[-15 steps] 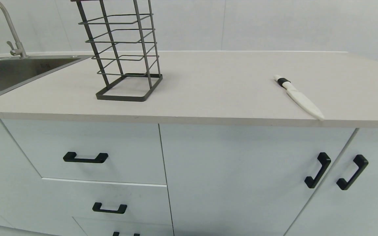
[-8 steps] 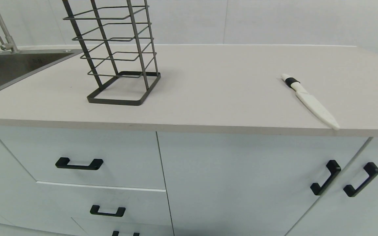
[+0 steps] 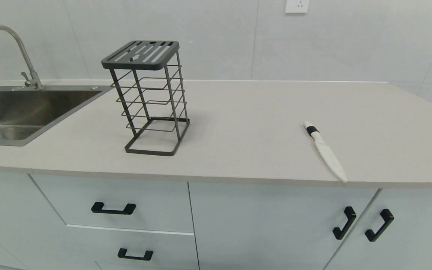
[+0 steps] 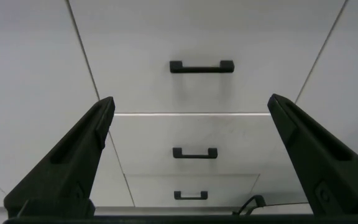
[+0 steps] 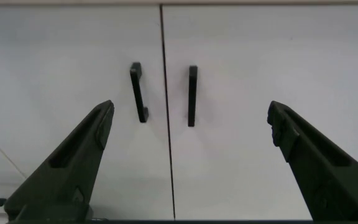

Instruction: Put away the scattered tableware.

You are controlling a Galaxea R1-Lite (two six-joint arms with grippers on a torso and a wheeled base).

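Observation:
A white knife (image 3: pixel 324 151) with a black band on its handle lies on the right of the countertop (image 3: pixel 246 123), its tip at the front edge. A black wire knife rack (image 3: pixel 150 97) with a slotted top stands upright left of centre. My left gripper (image 4: pixel 190 106) is open, facing the white drawer fronts (image 4: pixel 194 137). My right gripper (image 5: pixel 190 109) is open too, facing the two cabinet doors (image 5: pixel 241 112) with nothing between its fingers.
A steel sink (image 3: pixel 17 112) with a curved tap (image 3: pixel 21 52) sits at the far left of the countertop. Below are drawers with black handles (image 3: pixel 113 208) and cabinet doors with black handles (image 3: pixel 344 222). A wall socket (image 3: pixel 297 6) is above.
The head camera has tilted up and pulled back: the rack's top, the tap and the wall socket now show. The knife and rack keep their places on the countertop.

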